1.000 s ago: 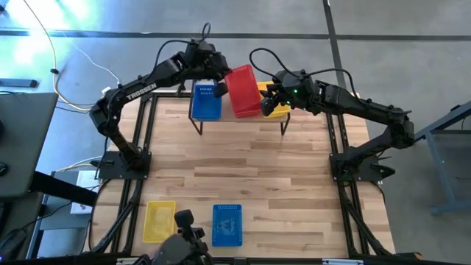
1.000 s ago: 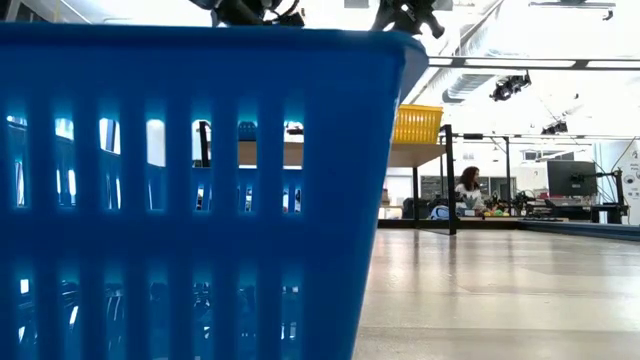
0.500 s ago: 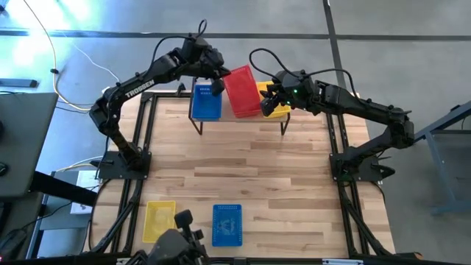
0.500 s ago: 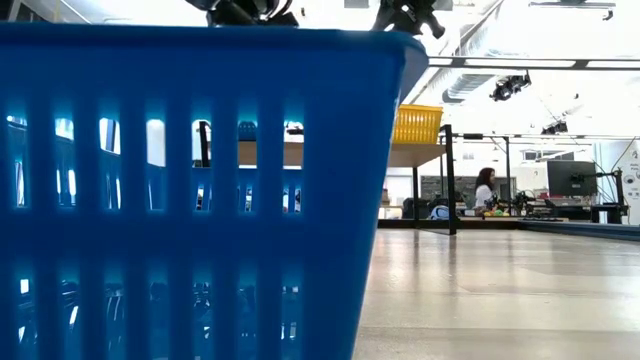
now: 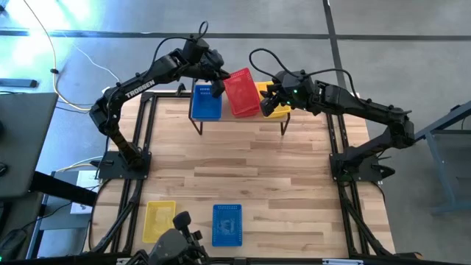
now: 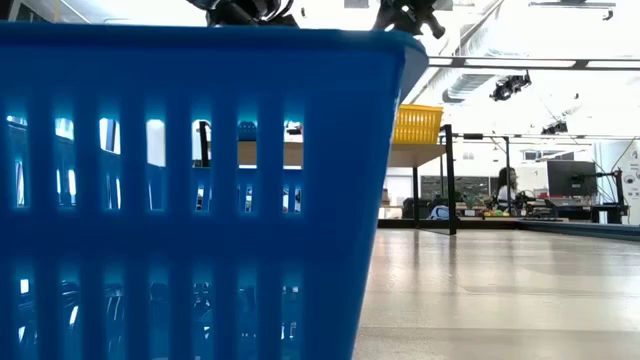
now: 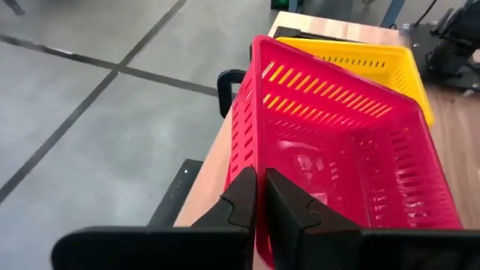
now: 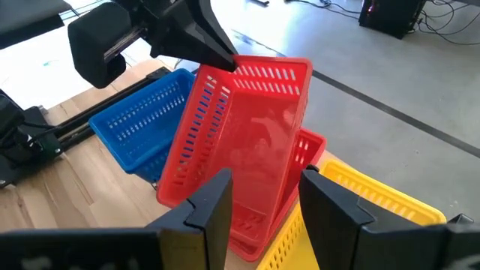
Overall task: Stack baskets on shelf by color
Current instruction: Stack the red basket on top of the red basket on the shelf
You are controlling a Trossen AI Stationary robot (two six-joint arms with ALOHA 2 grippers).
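Above the middle of the shelf [image 5: 243, 118] at the table's far edge, your left gripper [image 5: 221, 76] pinches the rim of a tilted red basket [image 5: 241, 92], its two fingers [image 7: 251, 199] pressed together on the basket's near wall, as the left wrist view shows. Your right gripper [image 5: 269, 94] sits just beside that basket on its other side, jaws spread; the right wrist view shows them open with the red basket leaning between and beyond them, apart from the fingers. A second red basket [image 8: 304, 146] shows under the tilted one, near the yellow basket [image 5: 275, 105] at the shelf's right end. At the shelf's left end you have a blue basket [image 5: 205, 101]. Near the table's front edge, another yellow basket [image 5: 159, 219] lies at the left and another blue basket [image 5: 227, 224] near the middle, the latter filling the low view [image 6: 190, 190]. Beyond the table, a person [image 6: 505, 185] sits at a far desk.
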